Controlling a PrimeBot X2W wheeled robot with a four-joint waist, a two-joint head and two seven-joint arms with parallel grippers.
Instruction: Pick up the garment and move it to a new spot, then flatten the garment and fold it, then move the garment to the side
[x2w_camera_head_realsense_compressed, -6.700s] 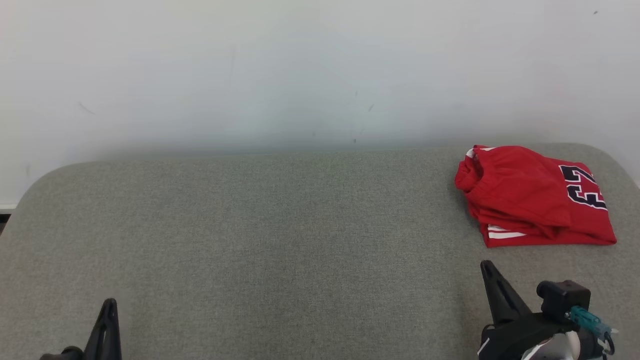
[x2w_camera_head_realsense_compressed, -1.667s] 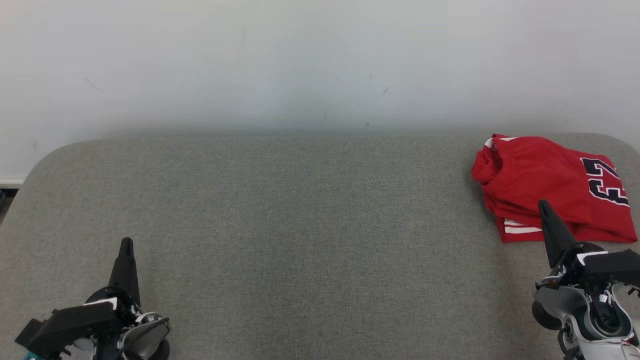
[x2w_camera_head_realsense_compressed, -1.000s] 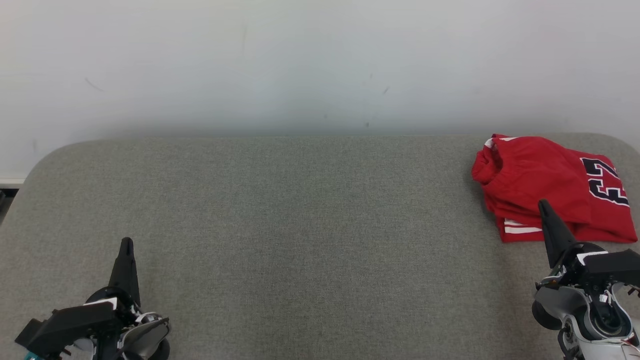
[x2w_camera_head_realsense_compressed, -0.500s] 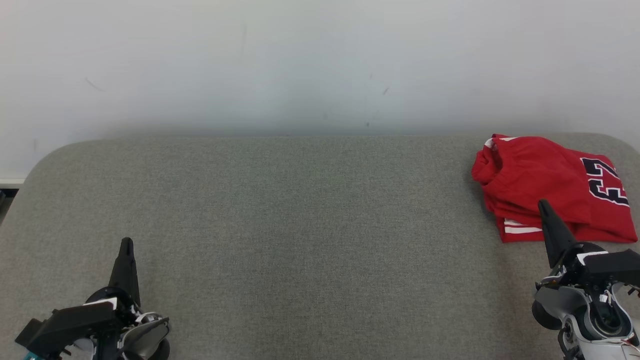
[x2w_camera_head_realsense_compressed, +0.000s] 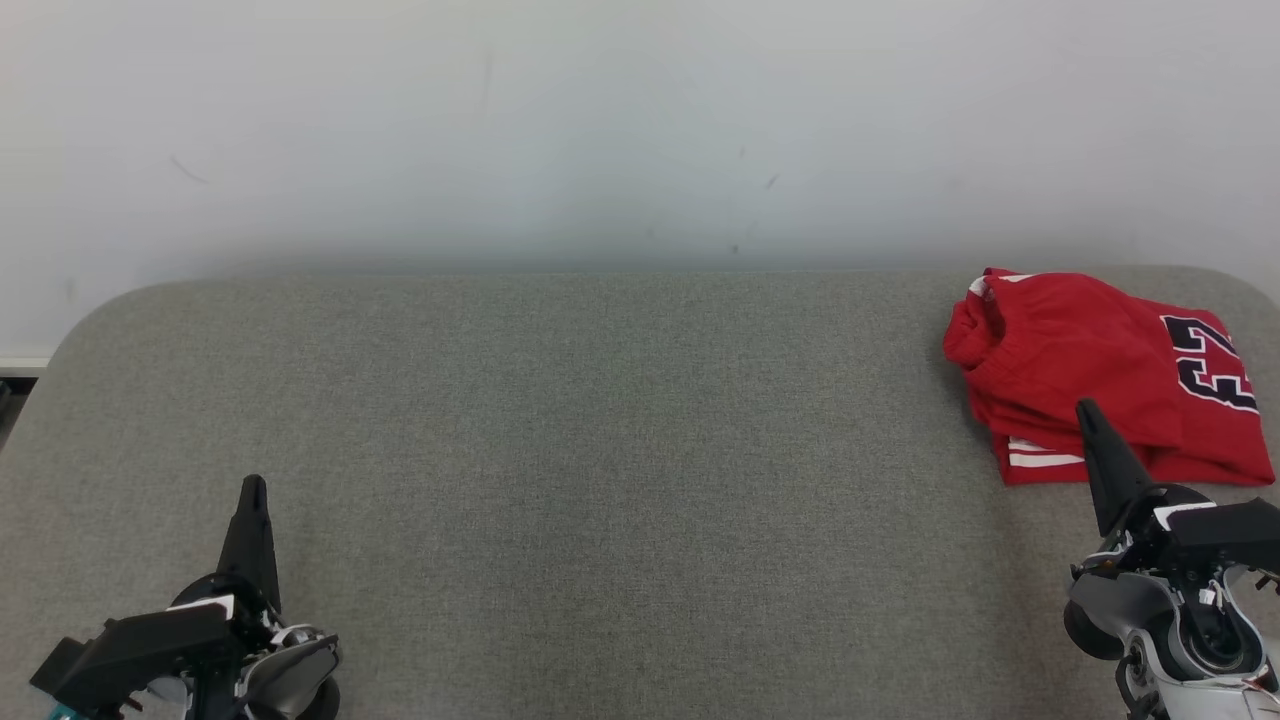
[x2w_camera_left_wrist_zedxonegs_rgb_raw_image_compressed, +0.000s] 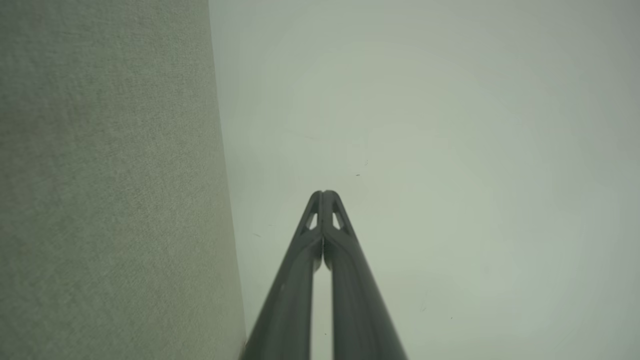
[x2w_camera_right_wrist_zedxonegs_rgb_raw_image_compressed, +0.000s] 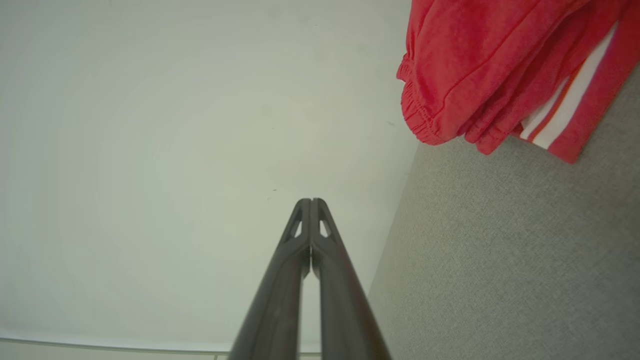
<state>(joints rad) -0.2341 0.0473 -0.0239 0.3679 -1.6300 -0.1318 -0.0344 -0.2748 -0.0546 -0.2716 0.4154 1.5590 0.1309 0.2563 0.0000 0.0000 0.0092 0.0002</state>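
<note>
Nothing is moved since the previous frame. At near left, the left gripper (x2w_camera_head_realsense_compressed: 252, 485) is held closed and empty over the grey fabric-covered table (x2w_camera_head_realsense_compressed: 600, 450). At far right, the folded red jersey garment (x2w_camera_head_realsense_compressed: 1080, 360) is laid, with the closed right gripper (x2w_camera_head_realsense_compressed: 1084, 408) near it.

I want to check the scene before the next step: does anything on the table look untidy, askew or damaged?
Only the red garment at the far right corner of the table: its fold is loose, the layers are uneven and the waistband bunches up. No damage shows. Nothing else stands out.
</note>
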